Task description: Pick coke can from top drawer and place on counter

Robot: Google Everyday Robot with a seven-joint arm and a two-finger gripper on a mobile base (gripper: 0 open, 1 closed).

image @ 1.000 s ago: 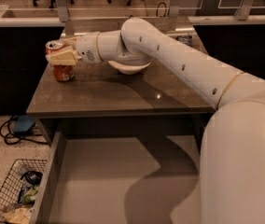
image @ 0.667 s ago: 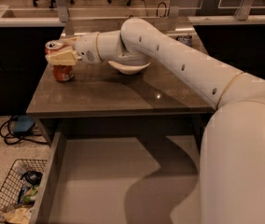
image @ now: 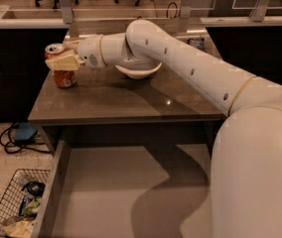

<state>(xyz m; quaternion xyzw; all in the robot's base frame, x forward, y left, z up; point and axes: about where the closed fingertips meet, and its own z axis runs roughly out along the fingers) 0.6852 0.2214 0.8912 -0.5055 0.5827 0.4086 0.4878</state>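
Camera view: the pincer (image: 57,57) is releasing the coke can (image: 65,78), upright at the left edge of the worktop (image: 126,103); its far finger is hidden behind the can. The arm (image: 180,58) covers much of a white bowl (image: 138,73).

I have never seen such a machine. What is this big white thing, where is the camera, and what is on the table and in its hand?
The white thing is a robot arm. One camera looks down along it; where it is mounted is not known. At the arm's end is a gripper with two fingers, opening around a red coke can at the far left corner, as pictured, of the counter. A white bowl stands on the counter, partly behind the arm. Below, the top drawer is pulled open, and a wire basket sits on the floor at the picture's left.
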